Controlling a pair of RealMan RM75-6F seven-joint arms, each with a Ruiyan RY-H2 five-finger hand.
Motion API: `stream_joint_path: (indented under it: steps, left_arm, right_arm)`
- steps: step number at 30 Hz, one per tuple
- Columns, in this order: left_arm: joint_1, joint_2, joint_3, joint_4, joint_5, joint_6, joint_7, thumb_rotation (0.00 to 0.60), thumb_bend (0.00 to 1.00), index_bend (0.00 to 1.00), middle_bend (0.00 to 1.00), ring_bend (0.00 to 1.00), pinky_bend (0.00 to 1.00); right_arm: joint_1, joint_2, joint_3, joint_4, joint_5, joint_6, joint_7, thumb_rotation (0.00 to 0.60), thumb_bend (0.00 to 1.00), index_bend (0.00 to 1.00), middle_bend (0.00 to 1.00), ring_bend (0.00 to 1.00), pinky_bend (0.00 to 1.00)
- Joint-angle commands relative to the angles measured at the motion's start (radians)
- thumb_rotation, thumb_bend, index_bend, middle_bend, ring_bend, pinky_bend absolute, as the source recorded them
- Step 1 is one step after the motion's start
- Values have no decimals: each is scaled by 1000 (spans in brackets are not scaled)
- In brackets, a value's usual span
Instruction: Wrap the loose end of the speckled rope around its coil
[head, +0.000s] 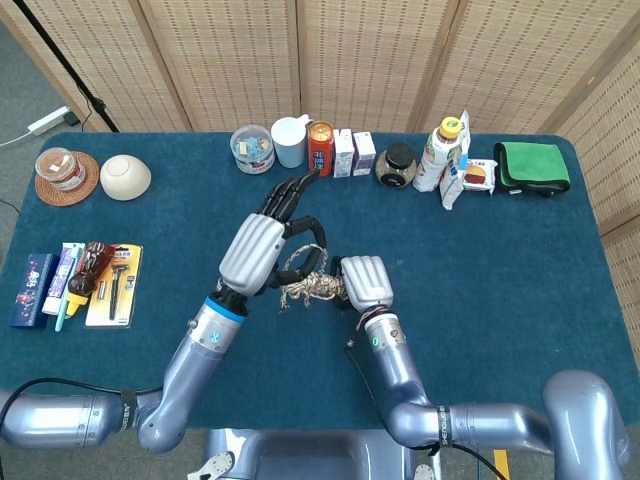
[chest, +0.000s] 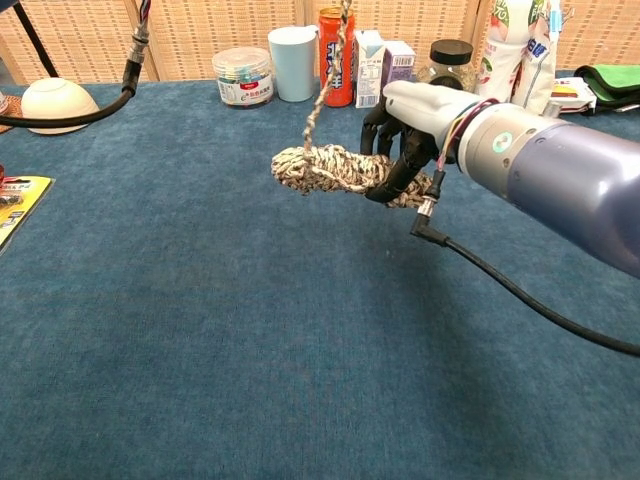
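Blue counter (head: 520, 260) carries everything. Left hand (head: 258, 250) sits just left of and above the coil, dark fingers (head: 285, 198) stretched toward the far row of containers; a strand loops over its lower fingers, so it holds the loose end (chest: 322, 85), which in the chest view climbs steeply from the coil out the top of frame. Right hand (head: 366, 281) is just right of the coil, clamped on the coil's right end, dark fingers (chest: 392, 175) wrapped under it. Speckled rope coil (chest: 335, 168) lies roughly level between the two hands, lifted off the counter in the chest view, a few turns already around its middle. A black cable (chest: 520, 295) runs from the right wrist.

Beyond the coil, along the counter's far edge: green cloth (head: 532, 165) far right, bottle (head: 440, 152), dark-lidded jar (head: 398, 163), two small cartons (head: 353, 152), orange can (head: 320, 147), pale cup (head: 289, 140), clear tub (head: 251, 148). Far left of the coil: white bowl (head: 125, 176), jar on a woven coaster (head: 66, 172), packaged items (head: 78, 280).
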Motion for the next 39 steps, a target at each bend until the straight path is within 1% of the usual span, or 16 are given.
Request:
stream_joint_path:
  steps: [1,3,4,6,10,12,15,22,25,29,32,33,39]
  left_arm:
    - [-16,-16,-23,55,-30,-2,-15,600,454,624,0,0,0]
    - [-22,-22,-33,80,-43,-5,-26,600,454,624,0,0,0]
    - [-28,-25,-50,114,-62,-10,-39,600,453,624,0,0,0]
    - [-38,-28,-66,145,-76,-21,-59,600,453,624,0,0,0]
    - [-54,-36,-84,190,-99,-29,-75,600,453,624,0,0,0]
    - [-69,-48,-84,228,-117,-38,-65,600,454,624,0,0,0]
    - [-78,-62,-73,257,-123,-38,-59,600,453,624,0,0,0]
    - [-76,-84,-48,329,-130,-56,-95,600,454,624,0,0,0]
    - [-61,-81,-30,383,-131,-67,-120,600,454,624,0,0,0]
    - [-44,-77,-3,427,-114,-77,-143,600,454,624,0,0,0]
    - [-28,-77,25,461,-100,-89,-165,600,454,624,0,0,0]
    - [-19,-77,43,483,-94,-101,-180,600,454,624,0,0,0]
    - [3,-94,86,565,-65,-136,-242,600,454,624,0,0,0]
  right_arm:
    - [-15,25,-17,-37,-31,-13,10,600,537,683,645,569,875]
    - [-21,36,-24,-56,-46,-16,13,600,537,683,645,568,875]
    - [-27,51,-35,-83,-65,-19,14,600,537,683,645,569,875]
    - [-37,72,-44,-107,-83,-26,21,600,536,683,645,569,875]
    - [-50,101,-54,-138,-90,-48,37,600,537,684,645,569,875]
    - [-56,117,-68,-159,-109,-57,39,600,537,684,646,569,875]
    - [-62,128,-76,-182,-130,-68,53,600,537,684,647,569,875]
    - [-81,167,-77,-275,-170,-99,114,600,537,685,650,569,875]
    - [-92,188,-62,-330,-175,-102,152,600,537,685,650,569,875]
    - [-92,202,-40,-355,-156,-108,178,600,537,685,650,569,875]
    - [-91,213,-9,-379,-112,-116,210,600,537,685,650,569,875]
    - [-90,217,13,-393,-83,-116,230,600,537,685,650,569,875]
    - [-72,224,66,-419,1,-88,241,600,537,685,650,569,875]
